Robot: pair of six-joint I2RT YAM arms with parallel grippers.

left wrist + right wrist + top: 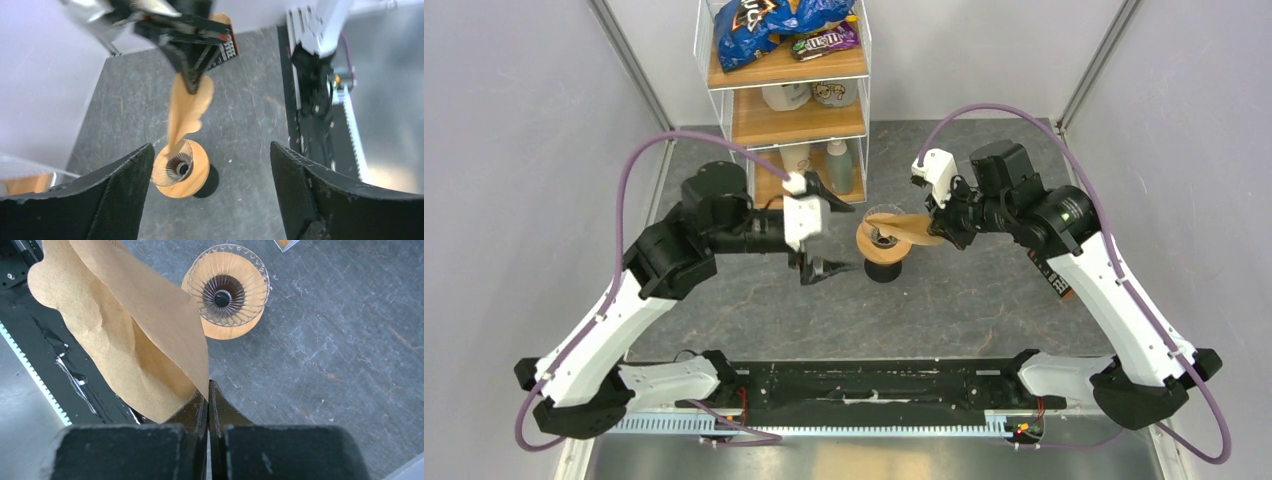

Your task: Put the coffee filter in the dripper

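Note:
The dripper (pixel 883 246), a clear ribbed glass cone in a light-wood ring on a black base, stands at the table's middle. My right gripper (pixel 942 226) is shut on one edge of the tan paper coffee filter (pixel 911 229). It holds the filter tilted over the dripper's right rim. In the left wrist view the filter (pixel 186 107) hangs down to the dripper's (pixel 181 169) glass rim. In the right wrist view the filter (pixel 125 330) fans out to the left of my pinched right gripper (pixel 208 389), beside the dripper (pixel 227 290). My left gripper (pixel 852 238) is open and empty just left of the dripper.
A white wire rack with wooden shelves (pixel 789 110) stands at the back, holding snack bags, cups and bottles. A black-and-orange coffee packet (pixel 1056 280) lies under my right arm. The black base rail (pixel 874 385) runs along the near edge. Grey walls close both sides.

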